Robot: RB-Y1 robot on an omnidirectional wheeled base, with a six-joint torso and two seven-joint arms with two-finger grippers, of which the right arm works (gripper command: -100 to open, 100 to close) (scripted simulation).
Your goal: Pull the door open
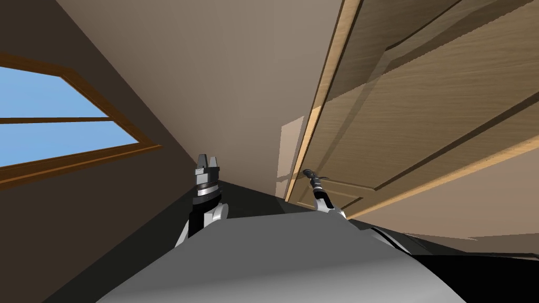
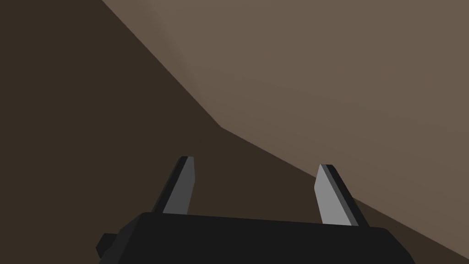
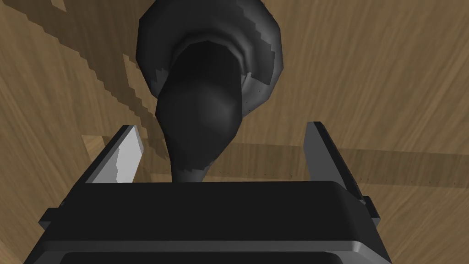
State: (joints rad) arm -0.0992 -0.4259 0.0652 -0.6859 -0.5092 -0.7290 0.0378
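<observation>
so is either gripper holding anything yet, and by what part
Nothing is held. The right gripper has its fingers open either side of the dark door handle, not pressing it. The left gripper is open and empty.

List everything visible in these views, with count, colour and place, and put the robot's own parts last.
door: one, light brown wood grain, panelled, ahead on the right
door handle: one, dark grey lever, on the door, between the right gripper's fingers with a gap on each side
door frame: one, paler wood, along the door's edge next to the wall
window: one, brown frame, blue panes, on the left wall
wall: beige-brown, between window and door
floor: dark strip at the wall's foot
left gripper: one, light grey fingers open, held free, facing the wall
right gripper: one, light grey fingers open, straddling the door handle
</observation>
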